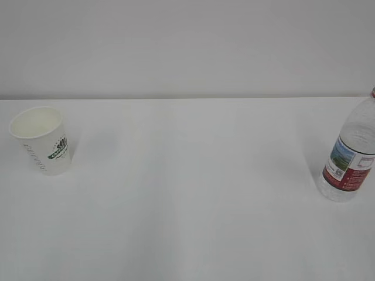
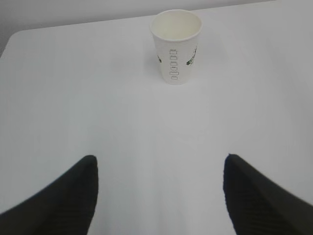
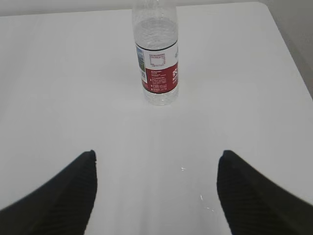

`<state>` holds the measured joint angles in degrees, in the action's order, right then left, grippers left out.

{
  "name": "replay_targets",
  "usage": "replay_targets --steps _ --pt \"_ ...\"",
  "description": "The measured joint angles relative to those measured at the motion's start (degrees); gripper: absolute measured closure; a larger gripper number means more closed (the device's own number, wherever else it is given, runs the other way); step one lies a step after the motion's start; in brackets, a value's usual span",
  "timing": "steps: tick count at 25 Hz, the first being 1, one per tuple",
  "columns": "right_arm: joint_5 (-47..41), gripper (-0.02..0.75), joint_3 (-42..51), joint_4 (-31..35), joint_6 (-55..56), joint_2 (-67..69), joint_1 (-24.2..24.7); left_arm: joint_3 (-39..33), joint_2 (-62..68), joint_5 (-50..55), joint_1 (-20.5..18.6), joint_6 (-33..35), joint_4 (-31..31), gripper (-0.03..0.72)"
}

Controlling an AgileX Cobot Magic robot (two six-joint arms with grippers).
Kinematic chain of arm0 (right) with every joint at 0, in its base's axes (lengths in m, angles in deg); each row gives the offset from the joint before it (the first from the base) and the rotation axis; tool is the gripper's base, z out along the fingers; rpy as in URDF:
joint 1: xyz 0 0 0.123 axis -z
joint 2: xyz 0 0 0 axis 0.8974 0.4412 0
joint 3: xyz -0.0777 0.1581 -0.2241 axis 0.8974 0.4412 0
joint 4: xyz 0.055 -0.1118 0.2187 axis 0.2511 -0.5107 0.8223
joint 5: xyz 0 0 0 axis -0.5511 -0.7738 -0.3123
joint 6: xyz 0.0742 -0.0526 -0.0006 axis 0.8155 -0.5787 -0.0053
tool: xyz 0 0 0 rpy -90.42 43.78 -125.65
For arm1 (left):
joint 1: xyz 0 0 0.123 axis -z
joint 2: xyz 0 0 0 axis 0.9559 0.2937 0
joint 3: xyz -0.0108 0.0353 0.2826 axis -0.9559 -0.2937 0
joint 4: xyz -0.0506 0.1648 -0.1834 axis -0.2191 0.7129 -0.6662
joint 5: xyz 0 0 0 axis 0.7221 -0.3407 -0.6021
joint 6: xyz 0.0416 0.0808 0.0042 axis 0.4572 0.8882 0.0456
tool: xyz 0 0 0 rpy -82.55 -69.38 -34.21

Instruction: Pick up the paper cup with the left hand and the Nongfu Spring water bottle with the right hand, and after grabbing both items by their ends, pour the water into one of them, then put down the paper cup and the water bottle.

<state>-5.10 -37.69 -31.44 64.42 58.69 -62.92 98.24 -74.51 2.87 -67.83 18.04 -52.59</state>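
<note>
- White table (image 1: 187, 205) surface: broad bare area between the two items; far edge meets the wall.
- Paper cup (image 1: 42, 139) stands upright near the left side, mouth open.
- Nongfu Spring water bottle (image 1: 350, 157) stands upright at the right side, partly cut off by the exterior view's border.
- Left hand (image 2: 159, 191): fingers spread wide, holding nothing, well short of the cup.
- Right hand (image 3: 155, 188): fingers spread wide, holding nothing, well short of the bottle.
- Small droplets (image 3: 201, 197) lie on the table between the right fingers.

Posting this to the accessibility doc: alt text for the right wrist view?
A water bottle with a red-and-white label stands upright on a white table, its top cut off by the frame. The right gripper's two black fingers are spread wide in the foreground, short of it and holding nothing.
</note>
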Motion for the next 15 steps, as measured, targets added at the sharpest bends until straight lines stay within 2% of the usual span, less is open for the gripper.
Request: replay_targets --steps 15 --pt "0.00 0.162 0.00 0.00 0.00 0.00 0.00 0.00 0.00 0.00 0.00 0.00 0.00 0.101"
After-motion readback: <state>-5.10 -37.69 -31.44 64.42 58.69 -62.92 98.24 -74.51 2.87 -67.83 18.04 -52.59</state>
